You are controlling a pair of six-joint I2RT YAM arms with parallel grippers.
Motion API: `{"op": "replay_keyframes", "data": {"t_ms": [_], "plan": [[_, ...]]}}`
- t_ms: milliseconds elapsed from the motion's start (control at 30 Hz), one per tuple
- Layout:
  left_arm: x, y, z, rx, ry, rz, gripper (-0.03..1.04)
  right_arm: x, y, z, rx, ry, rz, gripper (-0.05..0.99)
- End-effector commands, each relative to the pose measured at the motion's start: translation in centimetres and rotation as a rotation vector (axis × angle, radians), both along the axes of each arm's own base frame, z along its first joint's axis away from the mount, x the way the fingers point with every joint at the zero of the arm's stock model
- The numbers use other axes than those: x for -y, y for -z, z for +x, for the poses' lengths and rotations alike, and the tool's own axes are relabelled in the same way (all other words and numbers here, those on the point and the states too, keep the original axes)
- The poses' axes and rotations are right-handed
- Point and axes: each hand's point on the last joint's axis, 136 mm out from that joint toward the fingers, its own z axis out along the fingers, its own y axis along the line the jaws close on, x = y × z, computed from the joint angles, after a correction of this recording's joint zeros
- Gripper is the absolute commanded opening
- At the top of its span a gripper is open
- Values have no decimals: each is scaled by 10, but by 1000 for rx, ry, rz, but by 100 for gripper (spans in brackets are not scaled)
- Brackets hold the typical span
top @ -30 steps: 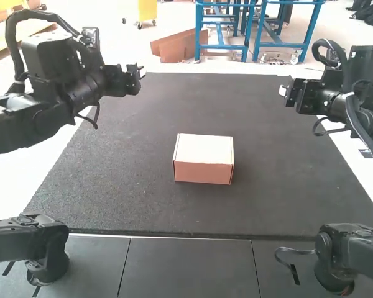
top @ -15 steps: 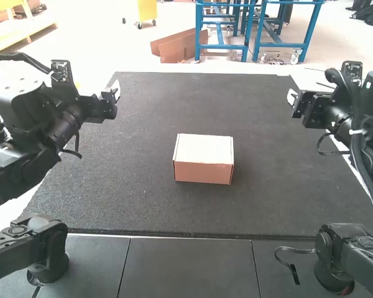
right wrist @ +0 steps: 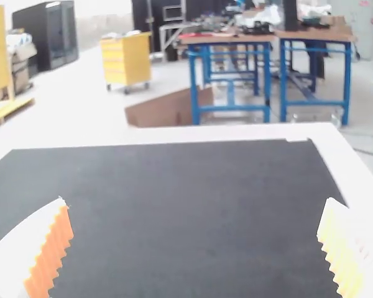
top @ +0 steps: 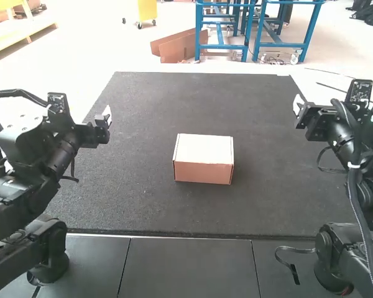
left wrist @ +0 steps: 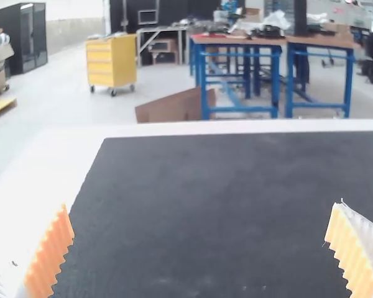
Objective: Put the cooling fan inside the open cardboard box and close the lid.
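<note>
A small brown cardboard box (top: 203,159) stands in the middle of the black mat (top: 143,186), its lid flat and shut. My left gripper (top: 104,123) hangs above the mat's left edge, well to the left of the box, fingers spread wide. In the left wrist view that gripper (left wrist: 199,261) has its orange ribbed pads (left wrist: 50,251) far apart with bare mat between them. My right gripper (top: 300,112) hovers over the mat's right edge, far from the box. In the right wrist view this gripper (right wrist: 196,254) is open too, nothing between its pads (right wrist: 48,254).
The mat (left wrist: 224,198) covers most of the table, with white table surface (top: 37,81) around it. Both arm bases (top: 40,248) stand at the near edge on dark panels.
Both arms have drawn back. The left gripper dropped from the mat's far left corner toward the near left, and the right gripper slid right and slightly nearer. The box stayed put.
</note>
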Motion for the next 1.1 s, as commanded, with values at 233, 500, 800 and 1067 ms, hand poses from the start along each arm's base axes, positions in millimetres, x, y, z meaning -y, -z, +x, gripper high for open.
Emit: {"op": "replay_keyframes", "data": {"t_ms": [233,500,800,1067], "plan": [[2,4,-25,98,37,38,96,12,31,-2,9,49,-56,91],[-1,38,-27,-4,33,82,96,14,68,-2,-22,63,-81,91],[-18,53,-25,-67,-31,57,96,24,100,-10,-94,97,-79,91],[-50,52,-27,-70,-161,56,96,31,110,-11,-135,123,-81,91]]}}
